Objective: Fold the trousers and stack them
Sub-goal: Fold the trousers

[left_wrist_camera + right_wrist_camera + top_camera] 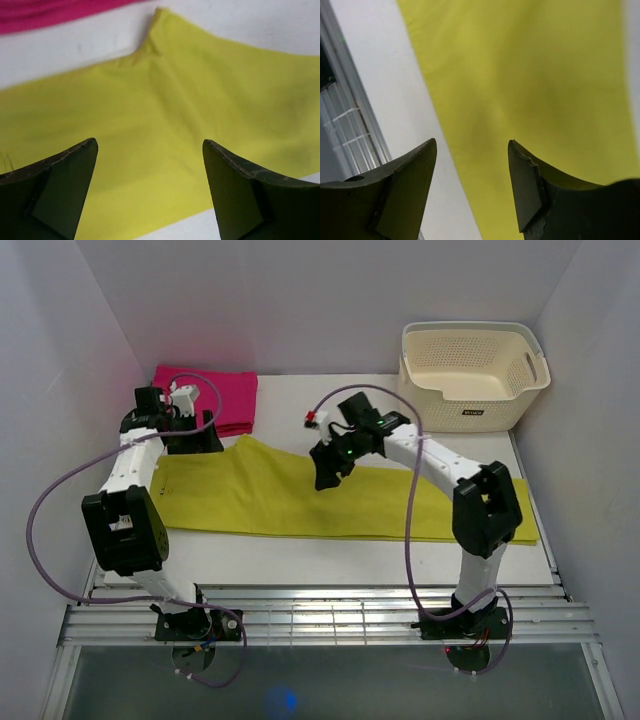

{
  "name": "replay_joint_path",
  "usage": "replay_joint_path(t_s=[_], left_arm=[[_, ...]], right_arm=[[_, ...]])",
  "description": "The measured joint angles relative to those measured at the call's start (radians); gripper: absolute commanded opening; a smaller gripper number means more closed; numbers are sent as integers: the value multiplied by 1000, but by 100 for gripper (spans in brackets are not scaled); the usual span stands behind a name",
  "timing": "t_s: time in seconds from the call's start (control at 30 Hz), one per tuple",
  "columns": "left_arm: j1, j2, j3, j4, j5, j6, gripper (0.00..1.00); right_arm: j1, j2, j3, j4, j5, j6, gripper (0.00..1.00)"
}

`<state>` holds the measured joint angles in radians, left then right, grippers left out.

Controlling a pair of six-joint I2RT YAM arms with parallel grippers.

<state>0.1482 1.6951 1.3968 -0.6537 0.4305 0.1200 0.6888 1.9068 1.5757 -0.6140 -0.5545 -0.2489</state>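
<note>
**Lime trousers (300,498) spread flat on the table (340,562), both grippers empty**

Top view: the trousers stretch left to right across the table. A folded pink cloth (222,390) lies just beyond their far left edge, and a cream basket (470,375) stands in the far right corner. The left gripper (188,437) hangs over their left end, and the right gripper (326,476) is over their middle. Left wrist view: the left gripper (150,145) has its jaws wide with nothing between them. Below it the yellow-green fabric rises to a peak near the pink cloth. Right wrist view: the right gripper (472,145) has its jaws apart and holds nothing. It sits above the fabric's edge and bare table.
</note>
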Motion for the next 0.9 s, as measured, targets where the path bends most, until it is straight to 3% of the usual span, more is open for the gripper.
replay_joint_path(t_s=[0.17, 0.37, 0.6, 0.73, 0.9], left_arm=[[131, 13, -141, -27, -12, 23, 93], [158, 119, -211, -21, -92, 15, 80], [298, 120, -211, -18, -119, -16, 79], [336, 120, -210, -17, -160, -24, 80], [332, 120, -209, -18, -177, -27, 81]], right_arm=[[-227, -140, -124, -35, 59, -27, 64], [-436, -231, -341, -150, 150, -85, 58], [-964, -409, -435, -225, 282, -241, 54], [-1179, -411, -435, -236, 345, -318, 54], [-1308, -335, -433, -262, 346, -370, 55]])
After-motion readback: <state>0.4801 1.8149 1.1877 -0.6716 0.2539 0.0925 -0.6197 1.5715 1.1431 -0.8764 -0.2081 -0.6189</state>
